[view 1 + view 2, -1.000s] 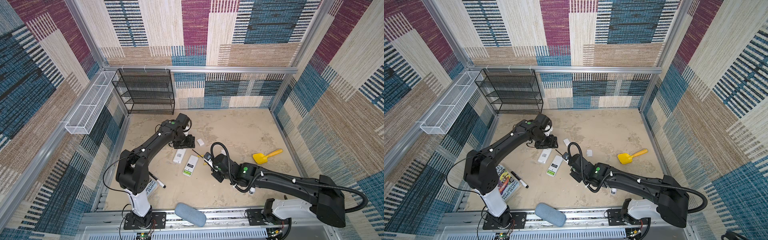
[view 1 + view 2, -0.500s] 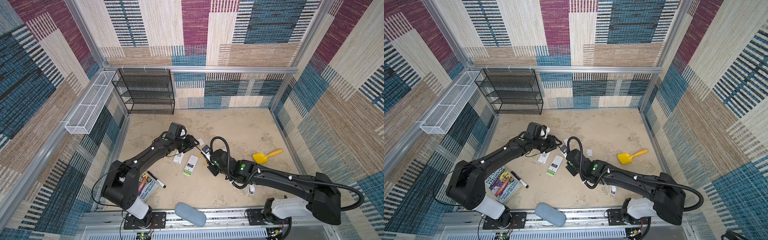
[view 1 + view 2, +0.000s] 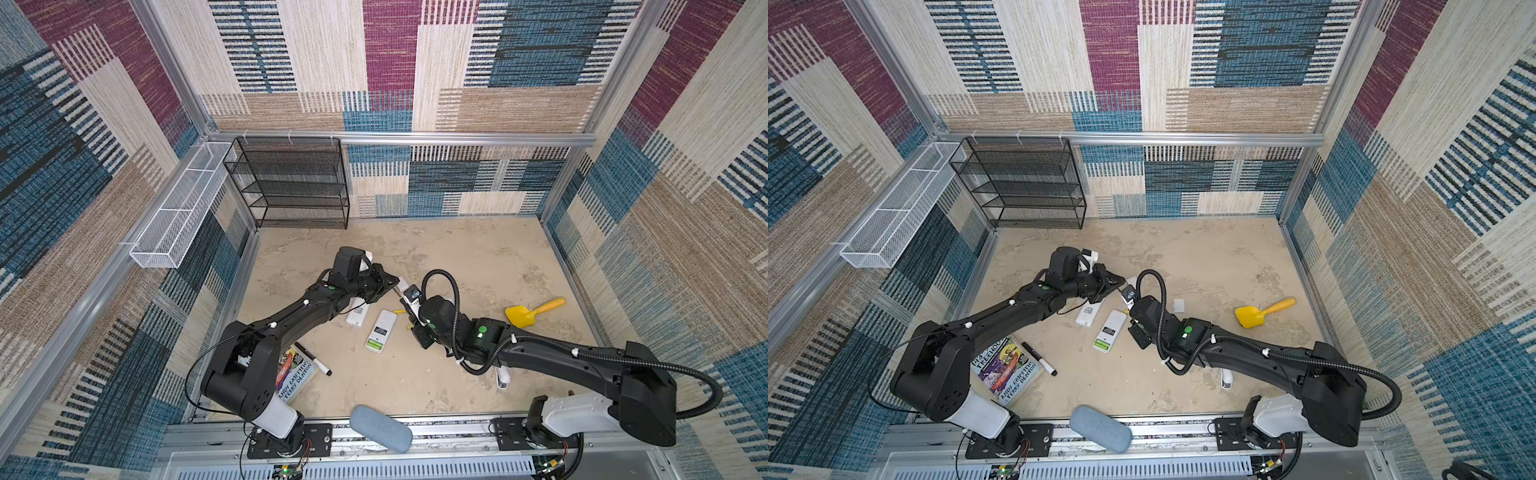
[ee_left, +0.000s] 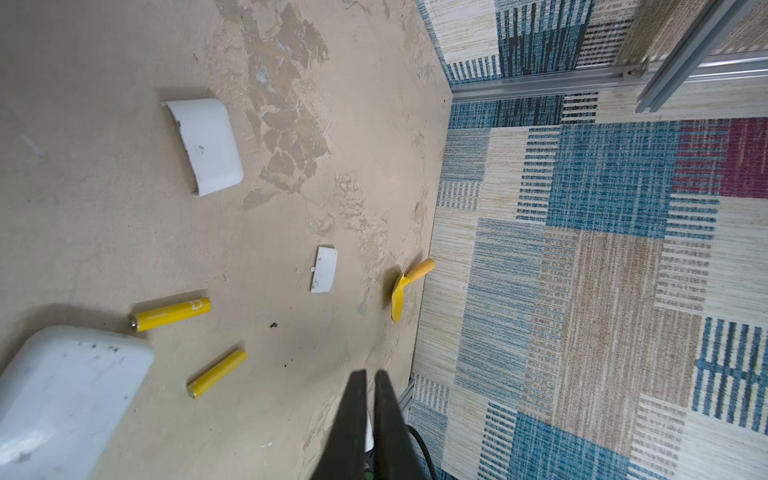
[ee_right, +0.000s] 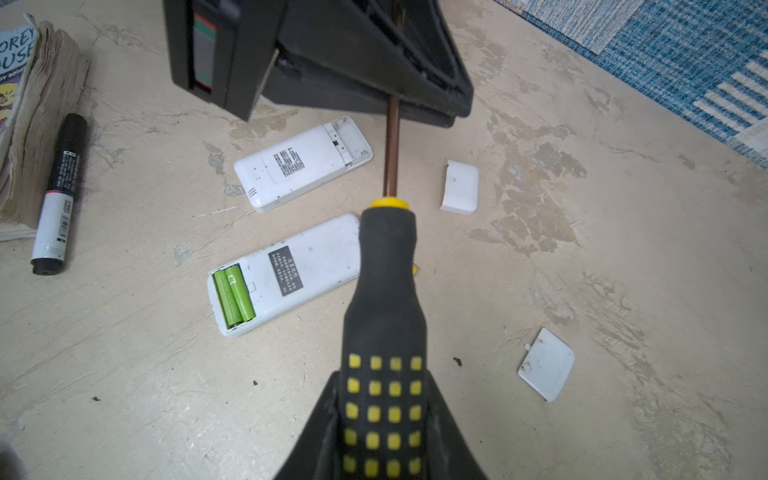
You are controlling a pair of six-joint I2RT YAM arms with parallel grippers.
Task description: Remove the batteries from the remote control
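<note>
Top views, loaded remote: a white slab-shaped plastic remote control [image 3: 380, 330] lies face down mid-floor, so its uncovered bay faces up. Two thin yellow-green cylinder batteries [image 3: 374, 345] sit side by side in the bay.
Top views, emptied remote: a second white plastic remote [image 3: 357, 318] lies just beside it, partly under the left arm.
Top views, left gripper: the left gripper [image 3: 390, 286] reaches over the remotes' far ends and meets the right arm's tool.
Left wrist, fingers: the black fingers [image 4: 353, 415] are pressed together with only a sliver between them. Nothing shows between the tips.
Left wrist, loose batteries: two thin yellow cylinder batteries [image 4: 171, 314] [image 4: 217, 372] lie apart on bare floor, near a white remote's rounded end.
Left wrist, covers: two white curved plastic battery covers [image 4: 205, 146] [image 4: 324, 275] lie well aside, probably to keep the bays clear.
Right wrist, right gripper: the right gripper [image 5: 382, 376] is clamped on the handle of a black screwdriver with yellow studs [image 5: 384, 291]. Holding it by the handle likely leaves the shaft free for prying.
Right wrist, shaft: the coppery shaft [image 5: 390, 153] runs up into the left gripper's black body. Whether those jaws pinch it, I cannot tell.
Right wrist, bays: the emptied remote's bay [image 5: 349, 139] is bare, while the loaded remote holds its pair.
Progress: about half done, by my judgement.
</note>
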